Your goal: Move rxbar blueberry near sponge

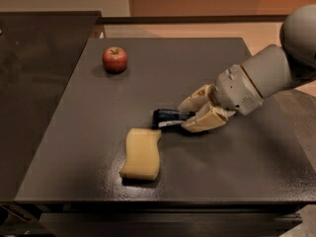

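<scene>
While the tool [187, 114] pinches one end of the rxbar blueberry [168, 118], the bar is just beside the sponge [141, 153] on the desk [247, 162] (the red apple [115, 59] is far away).

Item count: one rxbar blueberry [167, 117], one sponge [141, 153], one apple [115, 59], one table [247, 172], one gripper [185, 117] clamping the bar's right end at table centre.

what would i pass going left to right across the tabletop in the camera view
apple → sponge → rxbar blueberry → gripper, which grips the bar's right end
</scene>
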You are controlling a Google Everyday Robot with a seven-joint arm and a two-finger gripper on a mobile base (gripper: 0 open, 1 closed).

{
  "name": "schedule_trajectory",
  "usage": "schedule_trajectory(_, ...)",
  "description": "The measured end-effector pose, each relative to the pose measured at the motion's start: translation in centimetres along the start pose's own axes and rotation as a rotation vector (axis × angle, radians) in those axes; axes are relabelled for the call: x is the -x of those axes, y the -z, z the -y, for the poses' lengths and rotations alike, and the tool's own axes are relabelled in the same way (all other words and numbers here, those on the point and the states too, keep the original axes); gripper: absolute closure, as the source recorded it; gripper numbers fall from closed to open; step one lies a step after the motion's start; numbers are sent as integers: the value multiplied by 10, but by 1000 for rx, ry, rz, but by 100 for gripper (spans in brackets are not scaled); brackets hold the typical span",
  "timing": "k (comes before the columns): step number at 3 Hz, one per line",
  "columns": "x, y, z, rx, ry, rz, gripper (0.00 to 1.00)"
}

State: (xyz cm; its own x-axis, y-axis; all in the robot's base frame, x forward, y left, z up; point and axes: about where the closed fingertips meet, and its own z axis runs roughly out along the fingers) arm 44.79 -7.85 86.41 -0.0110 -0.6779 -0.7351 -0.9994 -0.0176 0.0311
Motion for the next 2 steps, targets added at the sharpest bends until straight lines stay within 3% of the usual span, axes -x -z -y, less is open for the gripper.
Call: schedule_trajectory(2,6,-17,-8,75,72,37,36)
